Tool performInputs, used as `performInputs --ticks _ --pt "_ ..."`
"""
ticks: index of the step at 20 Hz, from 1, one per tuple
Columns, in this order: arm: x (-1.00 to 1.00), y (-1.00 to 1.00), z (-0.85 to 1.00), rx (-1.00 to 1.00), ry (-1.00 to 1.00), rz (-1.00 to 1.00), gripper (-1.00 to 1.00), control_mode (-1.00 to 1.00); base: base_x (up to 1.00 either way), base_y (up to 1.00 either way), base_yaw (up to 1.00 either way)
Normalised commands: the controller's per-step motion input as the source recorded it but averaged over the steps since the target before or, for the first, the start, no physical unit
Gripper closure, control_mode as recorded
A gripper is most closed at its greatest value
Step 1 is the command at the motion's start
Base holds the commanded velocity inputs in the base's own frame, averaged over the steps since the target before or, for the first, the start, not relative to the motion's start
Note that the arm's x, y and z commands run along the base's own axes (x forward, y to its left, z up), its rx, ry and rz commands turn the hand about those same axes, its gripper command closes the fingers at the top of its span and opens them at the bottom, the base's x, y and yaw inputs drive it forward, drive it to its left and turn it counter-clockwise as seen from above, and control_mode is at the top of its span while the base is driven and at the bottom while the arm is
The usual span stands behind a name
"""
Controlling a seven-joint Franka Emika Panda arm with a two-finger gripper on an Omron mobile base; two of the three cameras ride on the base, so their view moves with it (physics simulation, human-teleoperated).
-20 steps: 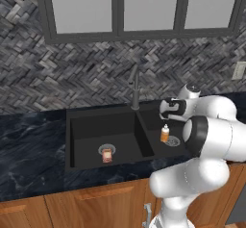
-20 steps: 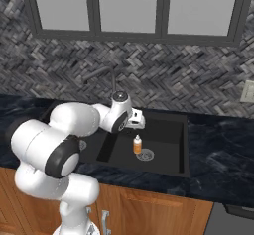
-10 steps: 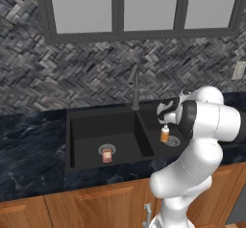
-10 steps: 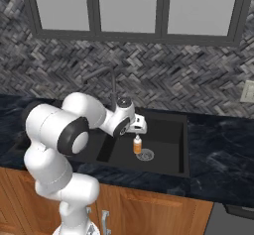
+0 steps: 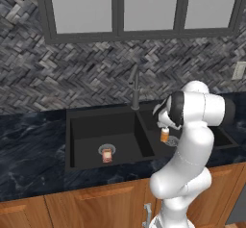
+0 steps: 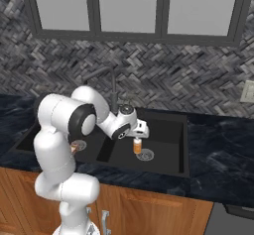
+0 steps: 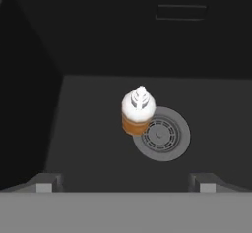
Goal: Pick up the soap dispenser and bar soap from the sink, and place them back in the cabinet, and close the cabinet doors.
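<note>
- Left base view showed the matte black double-basin sink [image 5: 77,126] set in a dark marbled counter [image 5: 29,150].
- The small reddish-brown bar soap [image 5: 107,156] sat in the left basin, right beside a round silver drain [image 5: 106,149].
- The small orange bottle with a white pump top, the soap dispenser [image 5: 165,134], stood upright in the right basin, just under the white arm's hand.
- A slim dark faucet [image 5: 135,88] rose behind the sink, under big grey-framed cabinet doors.
- Right base view showed the same soap dispenser [image 6: 137,146] standing next to the right basin's silver drain [image 6: 145,154].
- The two-finger gripper [image 6: 139,133] hung just above the pump top, not touching the bottle.
- A bit of the bar soap [image 6: 73,147] peeked out from behind the arm in the other basin.
- Hand view looked straight down on the soap dispenser [image 7: 138,110], which touched the edge of the round drain [image 7: 162,134].
- The two light grey finger tips [image 7: 45,183] stood far apart, one at each side, so the jaws were wide and held nothing.
</note>
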Motion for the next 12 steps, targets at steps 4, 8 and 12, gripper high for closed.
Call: performInputs --ticks 4,8,12 --pt "0.18 -0.09 -0.30 0.00 0.00 0.00 -1.00 -1.00 0.00 0.00 0.00" --pt "0.14 -0.07 -0.31 0.00 0.00 0.00 -1.00 -1.00 0.00 0.00 0.00" --pt "0.13 0.00 -0.32 0.00 0.00 0.00 -1.00 -1.00 0.00 0.00 0.00"
